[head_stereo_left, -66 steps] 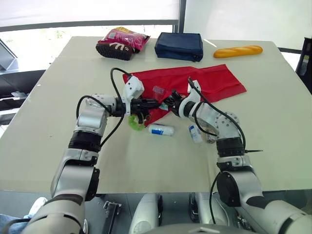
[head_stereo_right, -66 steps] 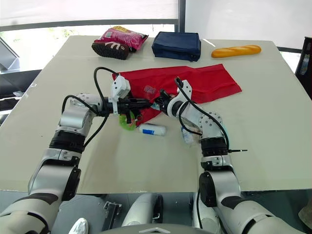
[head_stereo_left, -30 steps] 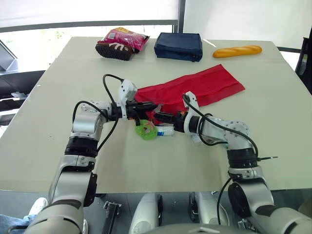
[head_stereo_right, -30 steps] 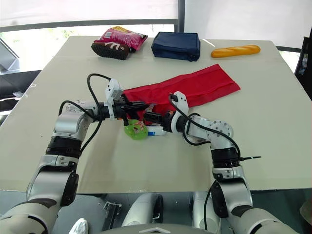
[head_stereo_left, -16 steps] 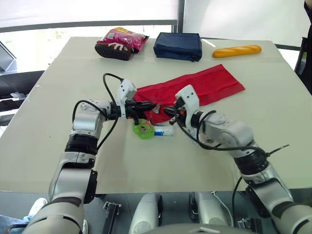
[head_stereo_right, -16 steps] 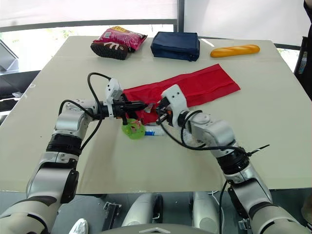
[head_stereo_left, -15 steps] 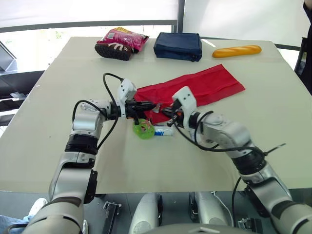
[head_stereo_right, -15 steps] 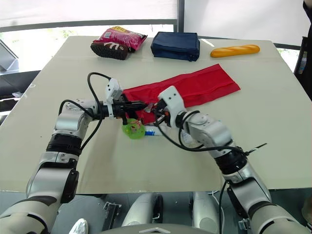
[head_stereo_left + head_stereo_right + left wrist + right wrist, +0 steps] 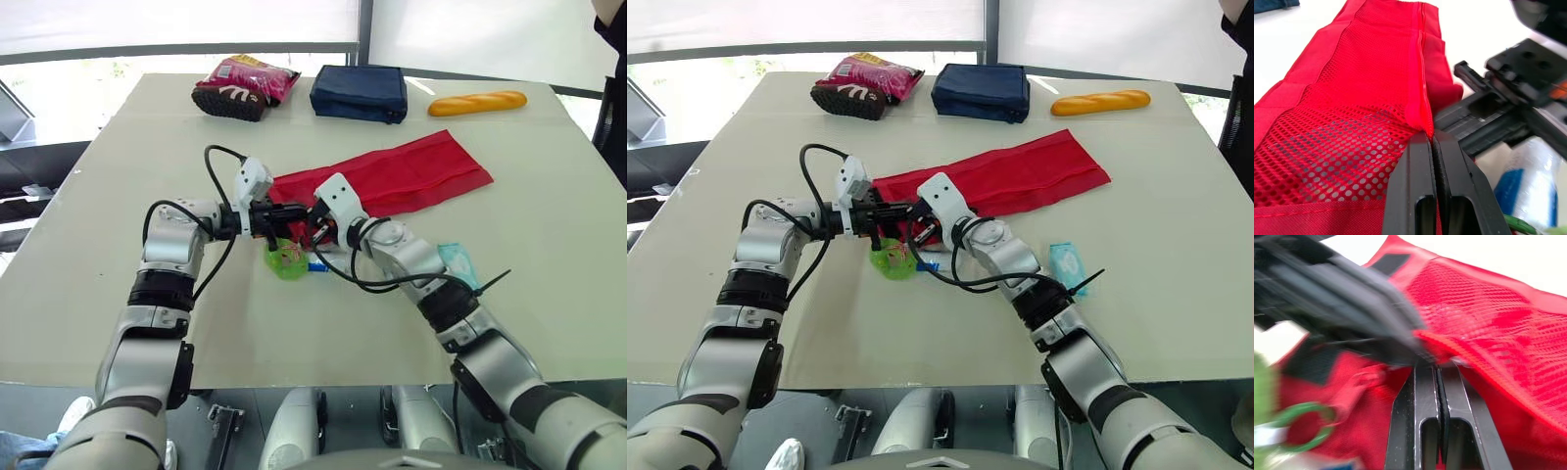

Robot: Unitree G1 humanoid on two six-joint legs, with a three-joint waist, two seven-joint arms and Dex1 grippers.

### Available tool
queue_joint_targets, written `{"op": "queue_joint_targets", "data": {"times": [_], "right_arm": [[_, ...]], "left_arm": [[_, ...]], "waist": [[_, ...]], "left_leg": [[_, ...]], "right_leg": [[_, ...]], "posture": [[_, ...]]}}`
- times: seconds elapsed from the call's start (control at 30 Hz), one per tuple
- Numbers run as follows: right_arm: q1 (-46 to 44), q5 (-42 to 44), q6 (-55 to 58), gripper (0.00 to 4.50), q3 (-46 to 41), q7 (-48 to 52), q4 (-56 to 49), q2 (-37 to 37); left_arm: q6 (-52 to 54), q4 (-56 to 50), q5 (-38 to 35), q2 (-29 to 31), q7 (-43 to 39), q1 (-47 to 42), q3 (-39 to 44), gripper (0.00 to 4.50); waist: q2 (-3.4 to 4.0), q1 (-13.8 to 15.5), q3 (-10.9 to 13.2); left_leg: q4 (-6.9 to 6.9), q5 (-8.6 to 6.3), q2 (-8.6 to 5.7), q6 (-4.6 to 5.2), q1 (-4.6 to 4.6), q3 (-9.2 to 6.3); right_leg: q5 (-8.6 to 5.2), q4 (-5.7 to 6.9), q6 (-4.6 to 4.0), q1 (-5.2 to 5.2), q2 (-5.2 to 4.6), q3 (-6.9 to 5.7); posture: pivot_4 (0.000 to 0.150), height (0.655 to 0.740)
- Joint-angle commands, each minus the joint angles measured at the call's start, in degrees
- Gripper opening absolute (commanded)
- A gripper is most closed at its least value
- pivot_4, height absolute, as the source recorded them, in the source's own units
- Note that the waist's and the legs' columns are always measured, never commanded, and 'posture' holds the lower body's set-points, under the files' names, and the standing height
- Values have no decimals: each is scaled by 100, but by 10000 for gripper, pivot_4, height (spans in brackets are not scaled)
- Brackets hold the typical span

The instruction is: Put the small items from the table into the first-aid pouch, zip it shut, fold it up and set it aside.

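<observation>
Clamping the red pouch (image 9: 411,172) at its edge: left gripper (image 9: 1431,137) and right gripper (image 9: 1438,369).

The pouch (image 9: 392,176) is bright red, with red mesh of small round holes just ahead of the black fingers (image 9: 1418,166) of the left gripper (image 9: 1431,138) (the seam is plain red). Beside them lie a green ring (image 9: 287,259) and a white-and-blue tube (image 9: 1535,166).

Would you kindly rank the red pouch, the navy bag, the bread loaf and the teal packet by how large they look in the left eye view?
1. red pouch
2. navy bag
3. bread loaf
4. teal packet, smallest even though it lies nearer the camera.
</observation>
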Motion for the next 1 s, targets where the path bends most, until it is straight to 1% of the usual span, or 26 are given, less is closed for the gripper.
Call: {"op": "queue_joint_targets", "data": {"times": [0.03,0.2,0.27,0.37,0.47,0.6,0.7,0.87,0.97,1.0], "right_arm": [[-364,-123,-520,236,-336,36,238,277],[-115,-181,-388,236,-368,299,-48,277],[113,-158,-196,236,-339,501,-496,101],[619,-10,204,236,-354,864,-1615,-322],[1047,204,511,236,-490,1100,-2605,-672],[1808,580,652,236,-852,1402,-3998,-1285],[2226,811,619,236,-1187,1528,-4670,-1632],[2801,1090,341,236,-1884,1571,-5365,-2097],[3157,1191,186,236,-2267,1634,-5604,-2358],[3320,1209,133,60,-2396,1680,-5686,-2479]], "left_arm": [[-55,-217,-40,68,-112,20,-19,0],[-181,-110,38,130,-99,31,-16,0],[-293,-21,108,190,-80,28,-12,0],[-412,167,170,302,-12,-4,57,0],[-721,465,381,454,71,-34,38,0],[-1290,907,709,740,109,45,-27,0],[-1705,1336,929,887,197,-24,-60,0],[-2344,2374,1303,1071,644,-446,-81,0],[-2712,2880,1524,1148,836,-663,-135,0],[-2774,3005,1553,1155,865,-728,-130,2983]], "waist": [[1,0,0],[1,-4,0],[1,3,0],[1,4,0],[1,11,0],[1,0,0],[0,23,0],[-3,44,-1],[-4,76,-1],[-4,81,-1]], "left_leg": [[0,1,0,-1,0,0],[-1,2,0,-3,0,0],[-1,1,0,-2,0,-1],[-1,0,-1,-1,0,-1],[0,-1,-1,1,0,-2],[0,-1,0,2,2,-2],[-1,0,3,0,4,-3],[3,0,-1,1,4,4],[4,0,-5,0,5,3],[4,0,-5,0,8,8]], "right_leg": [[0,0,0,0,0,0],[0,0,0,0,0,0],[0,0,0,0,0,-1],[0,0,0,0,-1,0],[0,0,0,0,-1,0],[0,2,0,0,1,-1],[-1,2,0,1,3,-4],[-2,0,2,1,2,-1],[-2,1,3,2,5,-4],[-2,1,3,2,5,-2]], "posture": [[1500,7164],[1500,7164],[1500,7164],[1500,7164],[1500,7164],[1500,7164],[1500,7164],[1500,7164],[1500,7164],[1500,7164]]}}
